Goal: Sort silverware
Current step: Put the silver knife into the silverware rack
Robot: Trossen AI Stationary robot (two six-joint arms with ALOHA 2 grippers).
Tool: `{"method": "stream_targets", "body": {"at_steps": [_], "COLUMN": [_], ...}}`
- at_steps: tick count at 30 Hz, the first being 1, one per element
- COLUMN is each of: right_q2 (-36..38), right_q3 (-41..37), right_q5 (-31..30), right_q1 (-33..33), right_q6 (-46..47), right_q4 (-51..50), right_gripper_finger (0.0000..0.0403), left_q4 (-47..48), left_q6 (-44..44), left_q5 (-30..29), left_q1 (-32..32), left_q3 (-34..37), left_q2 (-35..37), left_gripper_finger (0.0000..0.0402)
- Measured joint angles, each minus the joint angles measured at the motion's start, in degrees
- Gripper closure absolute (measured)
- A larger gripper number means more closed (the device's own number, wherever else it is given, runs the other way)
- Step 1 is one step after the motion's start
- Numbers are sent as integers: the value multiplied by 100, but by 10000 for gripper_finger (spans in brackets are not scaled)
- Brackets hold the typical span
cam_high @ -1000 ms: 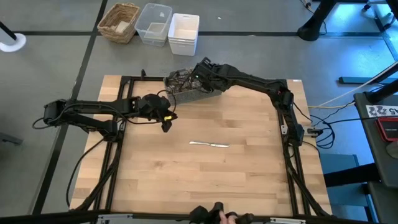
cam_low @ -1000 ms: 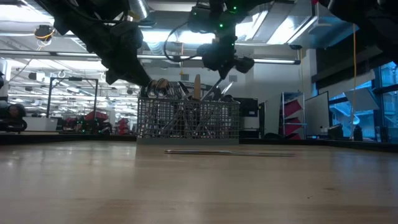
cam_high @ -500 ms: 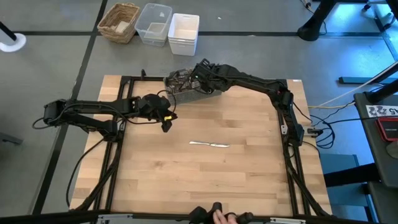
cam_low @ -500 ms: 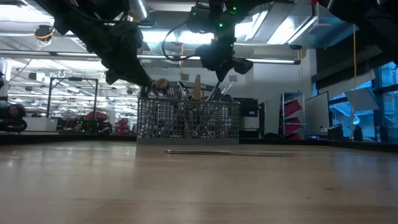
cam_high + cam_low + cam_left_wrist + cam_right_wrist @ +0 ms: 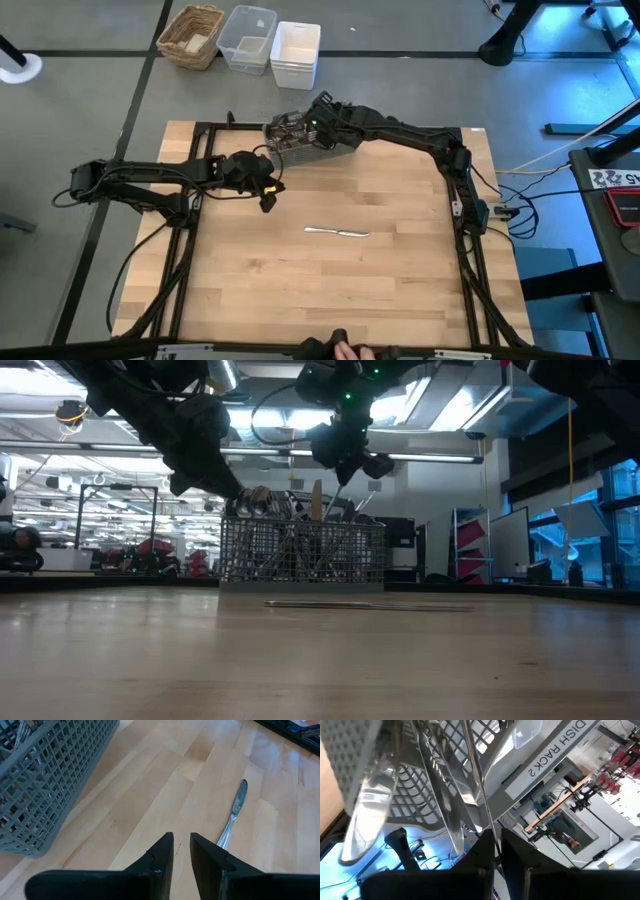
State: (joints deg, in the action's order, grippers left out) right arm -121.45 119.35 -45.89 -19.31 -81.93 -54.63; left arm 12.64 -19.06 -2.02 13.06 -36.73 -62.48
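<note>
- Silverware (image 5: pixel 300 520) stands bunched in the grey mesh caddy (image 5: pixel 296 143) at the far edge of the wooden table (image 5: pixel 330 290), handles and blades poking up above its rim.
- One table knife (image 5: pixel 337 232) lies flat on the table by itself, well apart from the caddy, near the middle of the boards; the left wrist view shows it too (image 5: pixel 233 818), blade pointing away.
- Over the caddy hangs the right gripper (image 5: pixel 314 121), tipped down into the cluster of utensils. In its own wrist view the right gripper (image 5: pixel 497 851) has its fingers drawn close, pinching a thin metal shaft (image 5: pixel 479 785) that rises between them.
- To the caddy's near left, above bare wood, hovers the left gripper (image 5: pixel 268 202). Its fingers (image 5: pixel 160 857) show only a narrow gap, with nothing in it.
- Beyond the table sit a wicker basket (image 5: pixel 192 35) and two plastic bins (image 5: pixel 272 46) on the floor.
</note>
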Motion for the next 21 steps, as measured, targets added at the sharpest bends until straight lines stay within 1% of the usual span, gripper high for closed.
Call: {"method": "stream_targets", "body": {"at_steps": [11, 16, 21], "right_q2": [0, 0, 0], "right_q3": [0, 0, 0], "right_q5": [368, 364, 450], "right_q1": [61, 61, 54], "right_q6": [264, 274, 19], "right_q4": [-617, -606, -315], "right_gripper_finger": [377, 377, 377], "left_q4": [0, -2, -2], "left_q6": [-1, -1, -1], "left_q5": [0, 0, 0], "left_q1": [0, 0, 0], "left_q3": [0, 0, 0], "left_q2": [0, 0, 0], "left_gripper_finger": [345, 345, 345]}}
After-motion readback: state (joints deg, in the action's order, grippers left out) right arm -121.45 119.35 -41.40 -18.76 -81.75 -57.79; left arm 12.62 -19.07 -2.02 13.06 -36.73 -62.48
